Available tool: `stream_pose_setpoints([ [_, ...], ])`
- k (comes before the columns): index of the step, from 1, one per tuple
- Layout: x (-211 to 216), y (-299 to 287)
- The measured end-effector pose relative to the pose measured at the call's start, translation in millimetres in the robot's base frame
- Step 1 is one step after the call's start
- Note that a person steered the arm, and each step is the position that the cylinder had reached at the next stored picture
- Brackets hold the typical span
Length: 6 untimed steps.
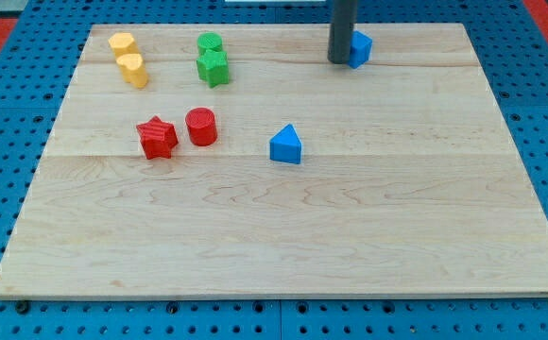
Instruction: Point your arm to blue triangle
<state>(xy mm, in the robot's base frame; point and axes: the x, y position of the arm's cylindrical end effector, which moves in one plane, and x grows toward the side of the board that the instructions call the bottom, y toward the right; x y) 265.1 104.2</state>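
Note:
The blue triangle (286, 145) lies near the middle of the wooden board (283, 236). My tip (339, 60) rests on the board near the view's top, well up and to the right of the blue triangle. It touches the left side of another blue block (360, 48), whose shape is partly hidden by the rod.
A red star (157, 138) and a red cylinder (201, 126) lie left of the blue triangle. Two yellow blocks (122, 43) (134, 70) sit at the top left. A green block (210, 44) and a green star (214, 67) sit at the top centre.

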Motion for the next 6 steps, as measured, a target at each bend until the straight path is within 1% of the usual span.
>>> stream_pose_setpoints([
  [1,-3.6,37.6],
  [2,80.7,64.1],
  [3,203.4,49.9],
  [4,268.5,-23.5],
  [5,263.0,-74.5],
  [6,226.6,-102.1],
])
